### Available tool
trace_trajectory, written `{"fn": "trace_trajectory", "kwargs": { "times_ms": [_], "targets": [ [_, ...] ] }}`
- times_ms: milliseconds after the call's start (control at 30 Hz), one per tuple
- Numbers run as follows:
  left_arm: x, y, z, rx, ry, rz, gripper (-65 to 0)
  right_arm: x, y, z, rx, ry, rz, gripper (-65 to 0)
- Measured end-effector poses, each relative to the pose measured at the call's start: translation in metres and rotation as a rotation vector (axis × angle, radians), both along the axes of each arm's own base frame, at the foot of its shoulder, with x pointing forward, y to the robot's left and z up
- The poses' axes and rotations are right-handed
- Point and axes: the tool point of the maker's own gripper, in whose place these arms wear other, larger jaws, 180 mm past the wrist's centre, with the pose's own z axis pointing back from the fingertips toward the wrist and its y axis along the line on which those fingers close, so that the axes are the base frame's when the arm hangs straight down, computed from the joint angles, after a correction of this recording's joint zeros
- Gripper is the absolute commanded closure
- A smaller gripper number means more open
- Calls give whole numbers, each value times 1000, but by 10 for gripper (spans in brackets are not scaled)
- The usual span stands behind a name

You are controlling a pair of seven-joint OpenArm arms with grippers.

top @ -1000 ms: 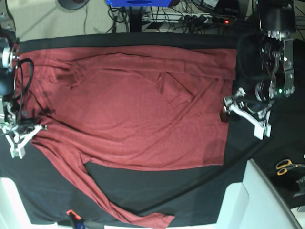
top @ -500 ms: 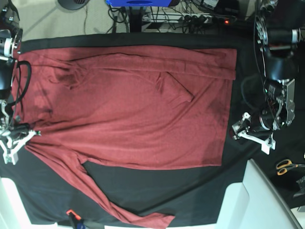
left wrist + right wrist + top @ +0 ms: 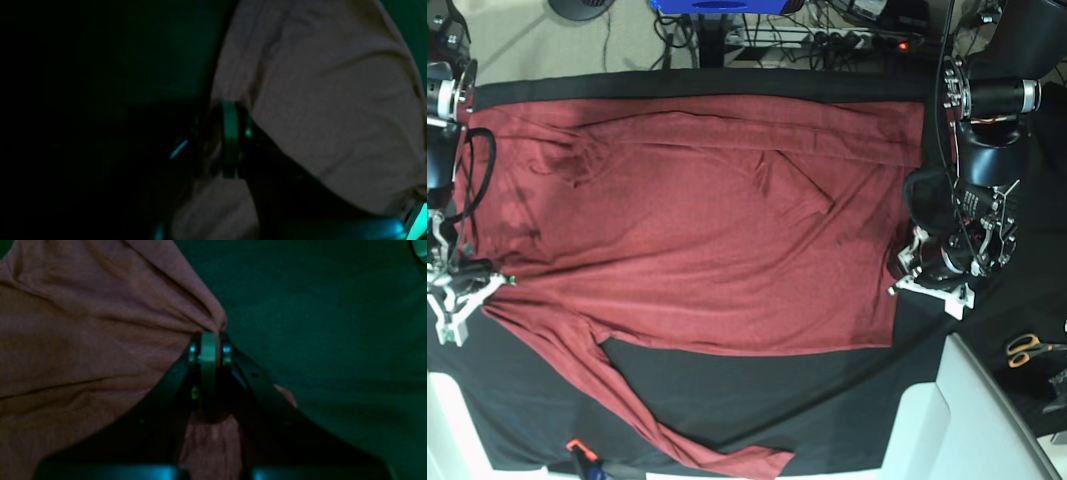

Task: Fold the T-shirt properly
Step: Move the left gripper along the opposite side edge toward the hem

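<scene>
Shirt (image 3: pixel 697 220) lies spread on my black cloth (image 3: pixel 827 400); right gripper (image 3: pixel 210 336) pinches its edge; left gripper (image 3: pixel 230 110) sits at the hem, jaws still closing, hold unclear.

The T-shirt (image 3: pixel 697 230) lies spread across the middle of the base view on the table cloth (image 3: pixel 827 400), one sleeve trailing to the lower centre of the frame. The right gripper (image 3: pixel 467 290) sits at the shirt's left edge, the left gripper (image 3: pixel 905 280) at its right edge. Scissors (image 3: pixel 1027 348) lie at the right border, below the left arm. Cables (image 3: pixel 827 40) run along the top edge, behind the cloth.
</scene>
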Motion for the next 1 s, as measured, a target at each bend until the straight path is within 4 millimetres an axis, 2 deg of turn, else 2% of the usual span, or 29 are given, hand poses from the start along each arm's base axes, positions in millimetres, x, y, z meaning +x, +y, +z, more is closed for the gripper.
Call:
{"fn": "trace_trajectory", "kwargs": {
  "times_ms": [100, 167, 467, 600, 767, 1000],
  "targets": [
    [-2, 2, -2, 32, 3, -26, -63, 0, 0, 0, -1, -1, 0, 0],
    [-3, 4, -3, 56, 10, -42, 0, 0, 0, 0, 0, -1, -1, 0],
    [-5, 5, -3, 61, 16, -48, 0, 0, 0, 0, 0, -1, -1, 0],
    [-19, 1, 1, 77, 39, -96, 0, 0, 0, 0, -2, 1, 0, 0],
    [-45, -7, 2, 98, 69, -163, 0, 0, -1, 1, -2, -3, -2, 0],
    [-58, -8, -1, 103, 69, -171, 0, 0, -1, 1, -1, -3, -1, 0]
  ]
}}
